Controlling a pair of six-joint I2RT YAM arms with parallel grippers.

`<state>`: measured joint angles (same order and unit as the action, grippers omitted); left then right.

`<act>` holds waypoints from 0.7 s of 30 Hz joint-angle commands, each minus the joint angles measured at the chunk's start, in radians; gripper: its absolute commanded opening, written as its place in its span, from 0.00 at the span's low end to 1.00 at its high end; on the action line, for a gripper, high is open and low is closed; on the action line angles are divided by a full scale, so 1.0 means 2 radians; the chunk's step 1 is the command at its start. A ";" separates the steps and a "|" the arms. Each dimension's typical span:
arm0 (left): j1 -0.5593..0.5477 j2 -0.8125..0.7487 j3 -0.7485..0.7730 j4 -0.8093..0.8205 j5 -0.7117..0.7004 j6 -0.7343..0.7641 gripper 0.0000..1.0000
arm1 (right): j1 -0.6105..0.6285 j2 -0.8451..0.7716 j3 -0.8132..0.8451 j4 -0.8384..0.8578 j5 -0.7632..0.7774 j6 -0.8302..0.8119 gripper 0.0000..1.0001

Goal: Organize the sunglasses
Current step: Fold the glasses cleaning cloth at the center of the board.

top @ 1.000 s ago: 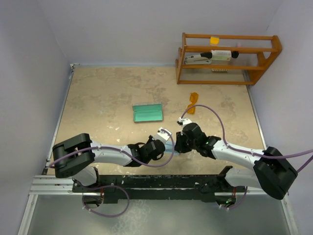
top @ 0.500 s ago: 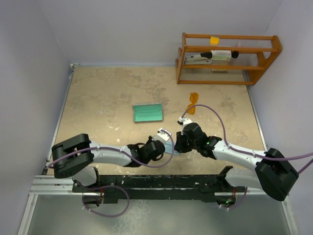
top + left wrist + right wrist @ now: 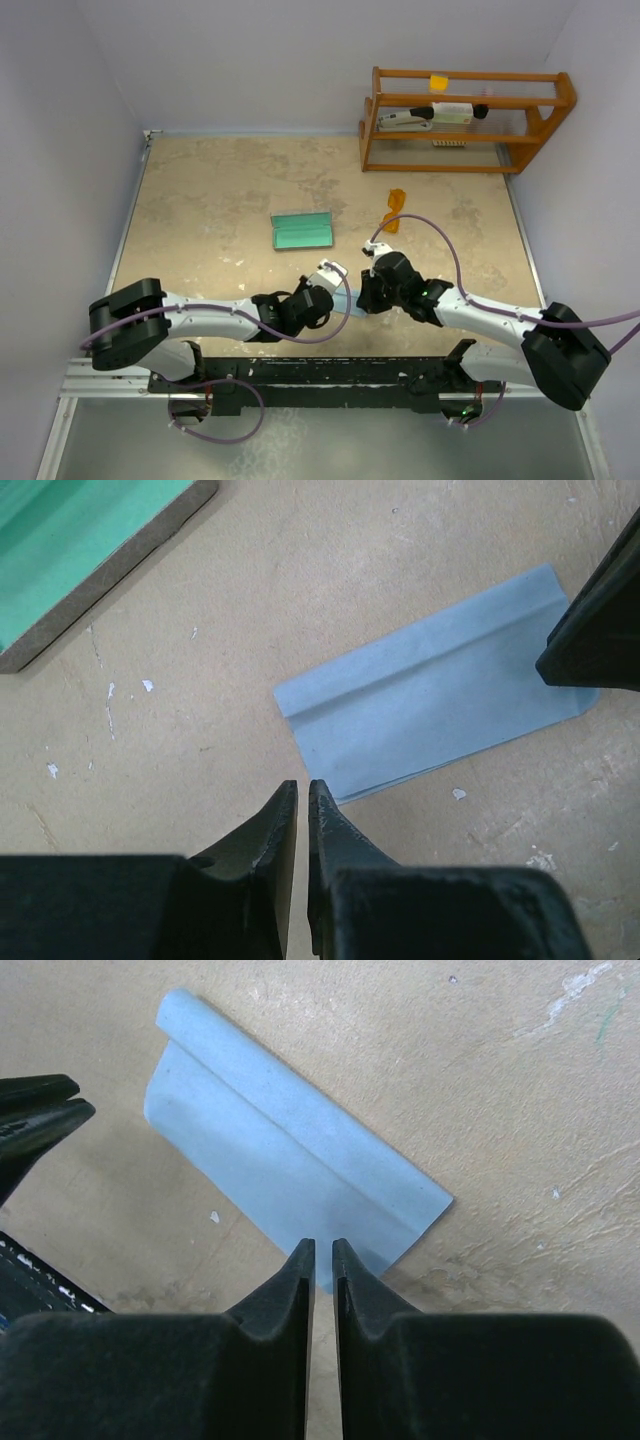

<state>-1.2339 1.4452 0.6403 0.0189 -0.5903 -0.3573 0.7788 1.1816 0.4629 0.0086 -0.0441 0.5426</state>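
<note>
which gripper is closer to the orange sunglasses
Right. The right gripper sits at the blue cloth, on the near side of the sunglasses; the left gripper is at the cloth's other end, farther left.

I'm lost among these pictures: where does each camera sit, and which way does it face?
Top external: above and behind, looking down on the table; both arms show.
Left wrist: on the left arm, facing down; left gripper shows.
Right wrist: on the right arm, facing down; right gripper shows.
Shared: both wrist views see the blue cloth.
</note>
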 commanded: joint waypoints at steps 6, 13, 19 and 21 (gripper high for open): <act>-0.004 0.007 0.004 0.054 -0.006 -0.022 0.00 | 0.004 0.001 -0.010 0.019 0.001 0.006 0.09; -0.004 0.036 0.000 0.115 0.007 -0.036 0.00 | 0.004 0.006 -0.007 0.021 0.002 0.006 0.08; -0.005 0.072 -0.003 0.141 0.010 -0.044 0.00 | 0.004 0.012 -0.009 0.024 0.001 0.006 0.08; -0.006 0.078 -0.005 0.142 0.011 -0.047 0.00 | 0.004 0.015 -0.011 0.026 0.000 0.006 0.08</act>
<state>-1.2377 1.5845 0.6395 0.2276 -0.5762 -0.4168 0.7803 1.2015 0.4446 0.0292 -0.0441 0.5480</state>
